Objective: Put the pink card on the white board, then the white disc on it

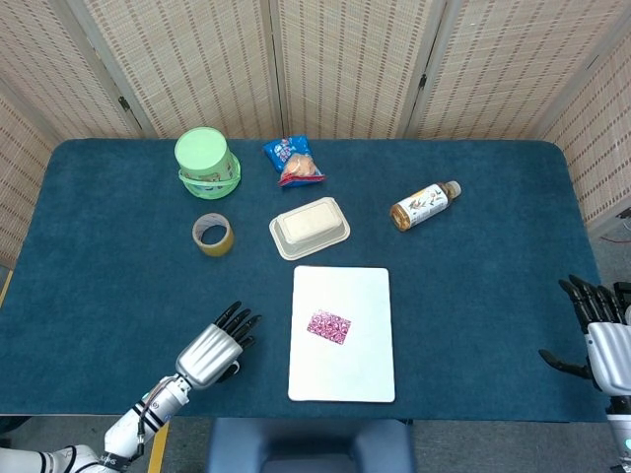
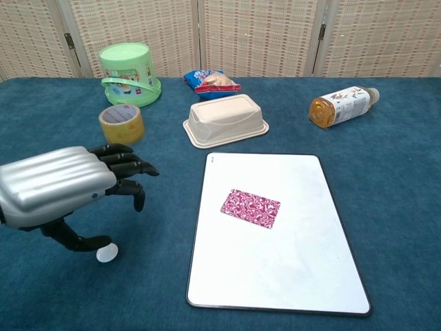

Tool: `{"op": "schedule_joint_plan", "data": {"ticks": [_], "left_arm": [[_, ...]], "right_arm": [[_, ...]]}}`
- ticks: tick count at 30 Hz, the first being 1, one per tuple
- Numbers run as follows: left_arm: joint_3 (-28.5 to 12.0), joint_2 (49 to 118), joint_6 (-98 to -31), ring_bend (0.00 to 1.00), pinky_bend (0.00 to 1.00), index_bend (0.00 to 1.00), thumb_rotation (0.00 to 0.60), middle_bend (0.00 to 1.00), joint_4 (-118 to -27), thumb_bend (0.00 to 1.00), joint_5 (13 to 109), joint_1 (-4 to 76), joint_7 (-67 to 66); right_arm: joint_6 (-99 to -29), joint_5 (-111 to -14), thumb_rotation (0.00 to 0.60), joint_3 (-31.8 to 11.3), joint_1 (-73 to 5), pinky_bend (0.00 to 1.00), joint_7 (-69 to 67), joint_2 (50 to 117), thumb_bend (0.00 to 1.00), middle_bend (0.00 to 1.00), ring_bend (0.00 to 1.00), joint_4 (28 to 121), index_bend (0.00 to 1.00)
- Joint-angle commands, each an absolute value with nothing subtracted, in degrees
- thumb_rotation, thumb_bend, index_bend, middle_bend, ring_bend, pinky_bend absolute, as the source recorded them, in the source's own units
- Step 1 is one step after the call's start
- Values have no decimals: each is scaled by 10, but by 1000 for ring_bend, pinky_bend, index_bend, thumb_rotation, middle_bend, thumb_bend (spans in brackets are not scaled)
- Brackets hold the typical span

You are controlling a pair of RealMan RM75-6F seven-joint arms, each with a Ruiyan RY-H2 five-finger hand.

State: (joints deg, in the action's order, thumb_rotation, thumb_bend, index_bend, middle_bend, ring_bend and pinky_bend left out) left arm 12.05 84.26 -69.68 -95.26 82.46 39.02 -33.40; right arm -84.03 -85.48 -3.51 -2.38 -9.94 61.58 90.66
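The pink patterned card (image 1: 328, 326) (image 2: 251, 207) lies flat on the white board (image 1: 361, 370) (image 2: 289, 276), near its middle. The small white disc (image 2: 107, 253) rests on the blue cloth left of the board; the head view hides it under my left hand. My left hand (image 1: 211, 353) (image 2: 58, 194) hovers over the disc with fingers spread and the thumb reaching down beside it, holding nothing. My right hand (image 1: 600, 333) is at the table's right edge, fingers spread, empty.
Behind the board sit a beige lidded tray (image 1: 311, 227), a tape roll (image 1: 213, 235), a green tub (image 1: 206, 161), a snack bag (image 1: 294, 162) and a lying bottle (image 1: 424, 205). The table's front edge runs just below the board.
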Motion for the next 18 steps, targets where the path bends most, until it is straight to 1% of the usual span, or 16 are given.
{"op": "schedule_joint_plan", "data": {"ticks": [1,8,18], "left_arm": [[122,845,-692,116,0,388,600,132,-945,349,830,381,-334],[122,848,-683,116,0,396,600,132,-931,349,843,358,-328],[110,862,-661,116,0,418,600,132,-906,349,851,340,-320]], "right_arm": [[-841,-855,600,-35,-23,36,-99,615,153,65,66,907,76],[-842,-854,600,-34,-22,36,-98,615,153,65,65,909,76],[-846,-855,600,-33,-21,36,-95,613,153,65,64,913,76]]}}
